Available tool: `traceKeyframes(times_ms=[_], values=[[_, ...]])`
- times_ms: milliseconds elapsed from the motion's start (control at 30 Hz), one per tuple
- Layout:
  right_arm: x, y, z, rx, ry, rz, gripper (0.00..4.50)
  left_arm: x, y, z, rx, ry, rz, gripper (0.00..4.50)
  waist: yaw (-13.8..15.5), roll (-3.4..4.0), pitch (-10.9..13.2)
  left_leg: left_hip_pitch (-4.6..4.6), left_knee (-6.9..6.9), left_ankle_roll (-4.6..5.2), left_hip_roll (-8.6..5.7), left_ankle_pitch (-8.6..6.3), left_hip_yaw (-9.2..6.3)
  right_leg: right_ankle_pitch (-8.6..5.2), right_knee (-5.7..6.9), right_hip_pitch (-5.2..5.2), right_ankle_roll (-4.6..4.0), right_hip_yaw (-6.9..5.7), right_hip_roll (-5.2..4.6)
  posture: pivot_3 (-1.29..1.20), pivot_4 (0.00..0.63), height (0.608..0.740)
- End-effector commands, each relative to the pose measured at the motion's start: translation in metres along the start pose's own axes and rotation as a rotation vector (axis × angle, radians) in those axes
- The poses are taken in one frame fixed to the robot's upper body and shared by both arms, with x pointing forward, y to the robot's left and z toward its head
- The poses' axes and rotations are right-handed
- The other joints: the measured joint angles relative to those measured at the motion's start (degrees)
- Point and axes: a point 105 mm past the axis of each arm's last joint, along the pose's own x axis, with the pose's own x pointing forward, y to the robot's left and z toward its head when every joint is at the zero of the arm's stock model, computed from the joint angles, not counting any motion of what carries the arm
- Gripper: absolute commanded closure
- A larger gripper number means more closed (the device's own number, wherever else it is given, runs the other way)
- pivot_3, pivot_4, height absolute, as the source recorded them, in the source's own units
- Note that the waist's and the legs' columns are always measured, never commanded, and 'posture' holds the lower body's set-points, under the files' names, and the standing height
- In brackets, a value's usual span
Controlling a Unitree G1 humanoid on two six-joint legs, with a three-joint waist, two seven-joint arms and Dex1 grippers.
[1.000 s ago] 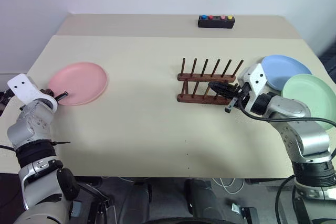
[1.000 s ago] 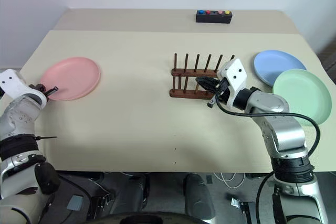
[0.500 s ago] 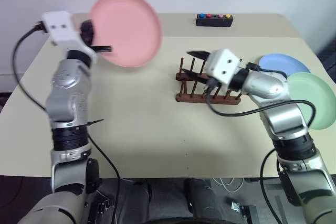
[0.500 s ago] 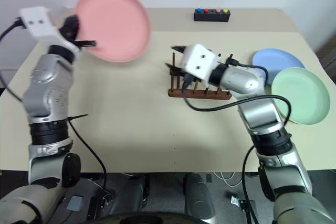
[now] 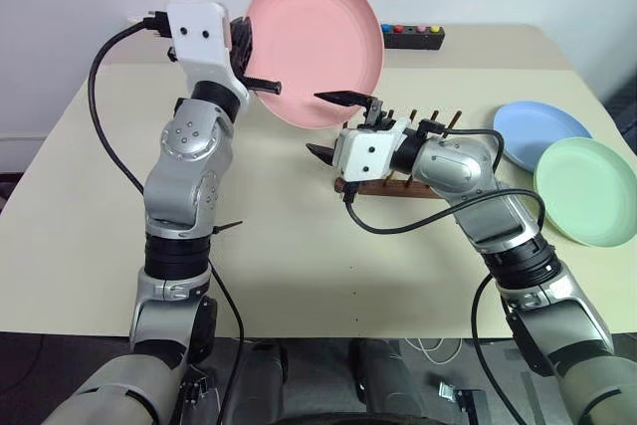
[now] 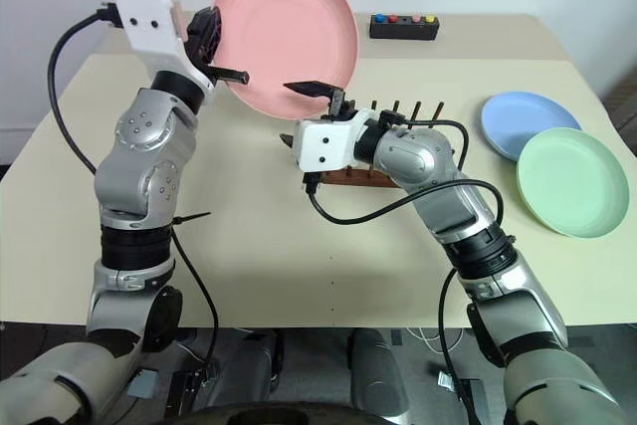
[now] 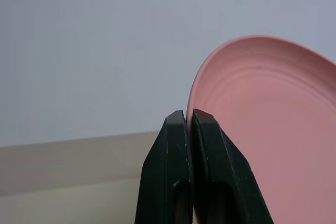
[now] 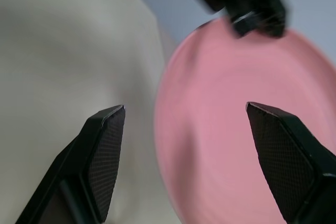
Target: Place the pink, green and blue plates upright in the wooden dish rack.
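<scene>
The pink plate (image 5: 314, 42) hangs tilted in the air over the table's middle, and my left gripper (image 7: 188, 116) is shut on its left rim. Just below the plate's lower edge my right gripper (image 5: 328, 124) stands open, its fingers spread one above the other and pointing at the plate without touching it. In the right wrist view the pink plate (image 8: 231, 129) lies ahead between the two fingers (image 8: 107, 145). The wooden dish rack (image 6: 343, 178) stands behind my right hand, partly hidden by it. The blue plate (image 5: 537, 131) and the green plate (image 5: 587, 191) lie flat at the right, overlapping.
A black box with coloured buttons (image 5: 413, 37) sits at the table's far edge, behind the pink plate. Black cables hang from both wrists. The table (image 5: 279, 246) is bare at the left and in front.
My left arm lifted the pink plate off the table's left side and carried it up and to the right. My right gripper rolled, opened and moved left, towards the plate.
</scene>
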Motion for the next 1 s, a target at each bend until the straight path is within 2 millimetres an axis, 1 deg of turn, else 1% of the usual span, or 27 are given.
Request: traceKeyframes(times_ms=[33,100,167,200,233,333,400,500,600,667,733,767,867,933,1000], values=[[0.004,-0.01,0.003,-0.074,-0.001,-0.044,0.78,-0.001,-0.015,0.027,0.016,-0.089,-0.053,4.5,-0.03,0.0,0.0,0.0,0.0,0.0,0.0,0.0,0.0,0.0,0.0,0.0,0.0,0.0,0.0,0.0,0.15,0.73],[0.005,-0.006,-0.005,-0.077,0.025,-0.028,0.78,-0.002,-0.02,0.028,0.003,-0.09,-0.071,4.5,0.01,0.0,0.0,0.0,0.0,0.0,0.0,0.0,0.0,0.0,0.0,0.0,0.0,0.0,0.0,0.0,0.15,0.73],[0.005,-0.004,-0.008,-0.086,0.037,-0.028,1.32,-0.003,-0.025,0.029,0.007,-0.092,-0.088,4.5,0.01,0.0,0.0,0.0,0.01,0.0,0.0,0.0,0.0,0.0,0.0,0.01,0.0,0.0,0.0,0.0,0.15,0.73],[0.006,-0.005,-0.009,-0.088,0.042,-0.03,1.66,-0.004,-0.026,0.03,0.01,-0.092,-0.092,4.5,0.0,0.0,0.0,0.0,0.01,0.0,0.0,0.0,0.0,0.0,0.0,0.01,0.0,0.0,0.0,0.0,0.15,0.73],[0.006,-0.005,-0.01,-0.089,0.045,-0.031,2.12,-0.004,-0.027,0.03,0.011,-0.091,-0.094,4.5,0.0,0.0,0.0,0.0,0.01,0.0,0.0,0.0,0.0,0.0,0.0,0.01,0.0,0.0,0.0,0.0,0.15,0.73],[0.006,-0.004,-0.009,-0.1,0.046,-0.031,3.68,-0.004,-0.026,0.029,0.008,-0.087,-0.089,4.5,0.0,0.0,0.0,0.0,0.0,0.0,0.0,0.0,0.0,0.0,0.0,0.01,0.0,0.0,0.0,0.0,0.15,0.73],[0.007,-0.004,-0.009,-0.106,0.045,-0.031,4.42,-0.004,-0.025,0.028,0.008,-0.084,-0.086,4.5,-0.16,0.01,0.01,0.0,0.0,0.0,0.0,0.0,0.0,0.0,0.0,0.0,0.0,0.0,0.0,0.0,0.15,0.73],[0.007,-0.004,-0.009,-0.111,0.046,-0.033,4.42,-0.004,-0.024,0.028,0.004,-0.082,-0.081,4.5,-0.06,0.02,0.01,0.0,-0.01,0.0,0.0,0.0,-0.01,0.0,0.0,0.0,0.0,0.0,0.0,0.0,0.15,0.73],[0.006,-0.005,-0.011,-0.124,0.054,-0.039,4.42,-0.005,-0.024,0.031,-0.047,-0.101,-0.086,4.5,0.1,0.01,0.01,-0.01,0.02,0.0,-0.01,0.0,-0.01,0.0,0.0,0.01,0.0,0.0,-0.01,0.0,0.15,0.73],[0.005,-0.005,-0.013,-0.137,0.061,-0.044,4.5,-0.006,-0.022,0.036,-0.134,-0.126,-0.079,3.86,0.1,0.01,0.01,-0.02,0.03,0.0,-0.01,0.0,-0.01,0.0,0.0,0.01,0.0,0.0,-0.01,0.0,0.15,0.73],[0.005,-0.007,-0.014,-0.153,0.068,-0.056,4.5,-0.009,-0.022,0.05,-0.222,-0.195,-0.098,3.09,0.11,0.01,0.01,-0.02,0.03,0.0,-0.01,0.0,-0.01,0.0,0.0,0.01,0.0,0.0,-0.01,0.0,0.15,0.73],[0.004,-0.008,-0.014,-0.159,0.07,-0.061,4.5,-0.011,-0.021,0.054,-0.245,-0.219,-0.097,2.49,0.08,0.01,0.01,-0.02,0.02,0.0,-0.01,0.0,-0.01,0.0,-0.01,0.01,0.0,0.0,-0.01,0.0,0.15,0.73],[0.003,-0.012,-0.015,-0.177,0.074,-0.079,4.5,-0.013,-0.018,0.061,-0.261,-0.253,-0.103,0.93,-0.09,0.01,0.01,-0.01,0.01,0.0,-0.01,0.0,-0.01,0.0,-0.01,0.0,0.0,0.0,-0.01,0.0,0.15,0.73],[0.001,-0.016,-0.016,-0.188,0.073,-0.09,4.5,-0.016,-0.015,0.066,-0.28,-0.284,-0.104,0.02,-0.12,0.01,0.01,0.01,0.01,0.0,0.0,0.0,0.0,0.01,0.01,0.01,-0.01,0.0,0.0,0.0,0.15,0.73],[-0.002,-0.022,-0.018,-0.206,0.078,-0.115,4.5,-0.018,-0.009,0.075,-0.305,-0.331,-0.093,0.02,-0.05,0.01,0.01,0.0,0.01,0.0,0.0,0.0,0.0,0.01,0.0,0.01,-0.01,0.0,0.0,0.0,0.15,0.73]])
